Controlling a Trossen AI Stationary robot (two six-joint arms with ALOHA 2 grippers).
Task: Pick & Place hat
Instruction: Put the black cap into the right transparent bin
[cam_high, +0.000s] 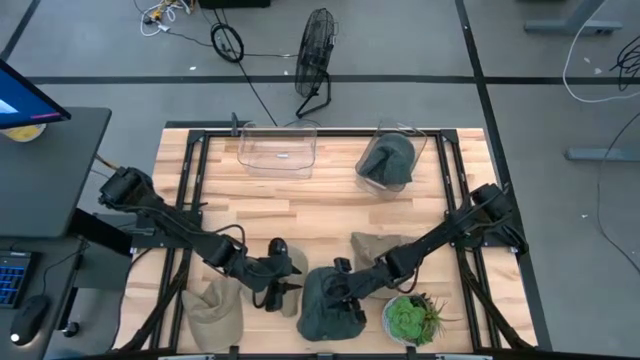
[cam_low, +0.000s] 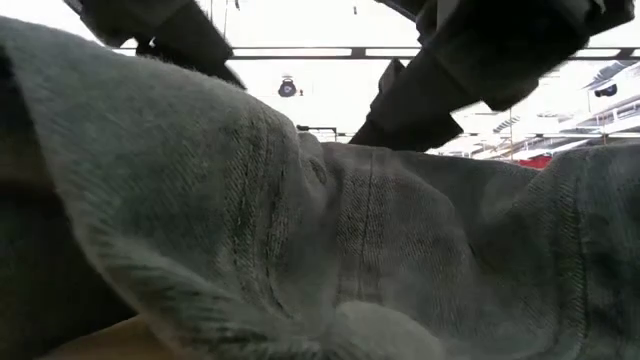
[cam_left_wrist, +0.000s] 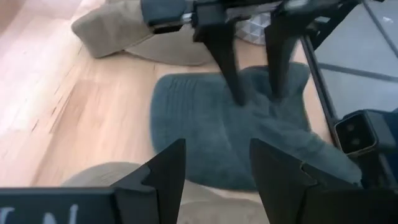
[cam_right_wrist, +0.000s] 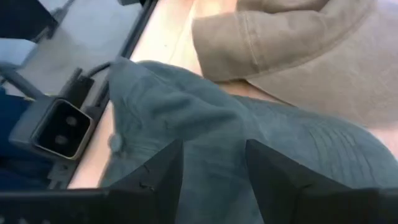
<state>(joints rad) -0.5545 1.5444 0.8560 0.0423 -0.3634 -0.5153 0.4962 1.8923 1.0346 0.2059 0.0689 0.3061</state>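
A dark green hat (cam_high: 325, 310) lies on the table near its near edge, brim flat on the wood (cam_left_wrist: 186, 118); it fills the low view (cam_low: 350, 220). My right gripper (cam_high: 340, 283) is over its crown, open, fingers pointing down with hat cloth between them (cam_right_wrist: 213, 174). My left gripper (cam_high: 277, 290) hangs open just left of the dark hat (cam_left_wrist: 216, 174), above a tan hat (cam_high: 290, 265), and I see no touch there. My right gripper comes at the dark hat from above, slanting in from the table's right. Both fingertips (cam_left_wrist: 239, 99) are still moving in over the crown (cam_left_wrist: 258, 115), where the cloth rises in a rumpled ridge between them. The hat still lies on the table.
Two more tan hats lie near: one at the near left (cam_high: 212, 312), one right of centre (cam_high: 380, 247). A potted green plant (cam_high: 410, 318) stands close to the dark hat's right. Two clear bins (cam_high: 278, 150) sit at the far edge; the right one (cam_high: 388, 158) holds a dark hat.
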